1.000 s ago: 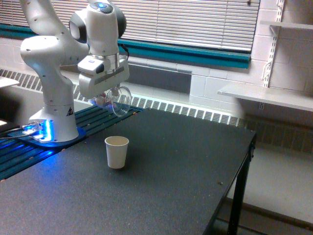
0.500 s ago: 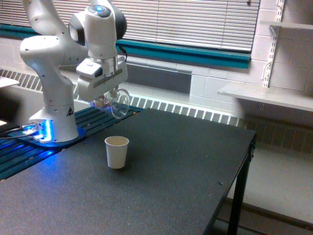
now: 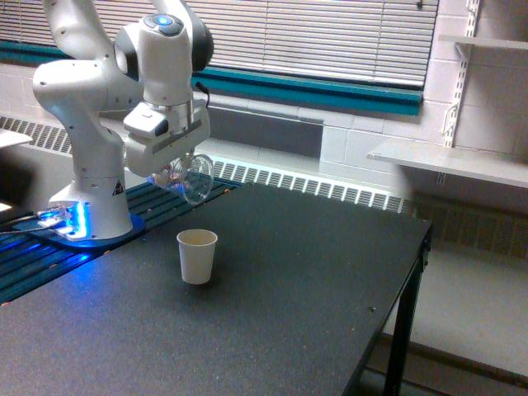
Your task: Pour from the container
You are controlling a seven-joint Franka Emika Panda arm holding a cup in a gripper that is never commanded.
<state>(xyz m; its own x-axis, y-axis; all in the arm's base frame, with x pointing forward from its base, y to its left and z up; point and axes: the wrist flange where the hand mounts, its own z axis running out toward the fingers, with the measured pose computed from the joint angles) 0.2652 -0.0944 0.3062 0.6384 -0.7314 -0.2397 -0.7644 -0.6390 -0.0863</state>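
The container [image 3: 192,177] is a clear tumbler held tipped over, its mouth pointing down and toward the exterior view's right. Pinkish bits show through its wall near the gripper. My gripper [image 3: 173,171] is shut on the container, under the white wrist. A white paper cup [image 3: 197,256] stands upright on the black table [image 3: 297,289], below the container's mouth and a little to the right of it. A clear gap separates container and paper cup.
The arm's white base [image 3: 92,194] stands at the table's left with a blue glow beside it. A radiator grille [image 3: 313,186] runs along the wall behind. The table's right edge [image 3: 412,272] drops off to the floor. A shelf [image 3: 450,161] hangs at the right.
The gripper and container have drifted slightly to the exterior view's left and down, and the container tilts a bit more. The paper cup has not moved.
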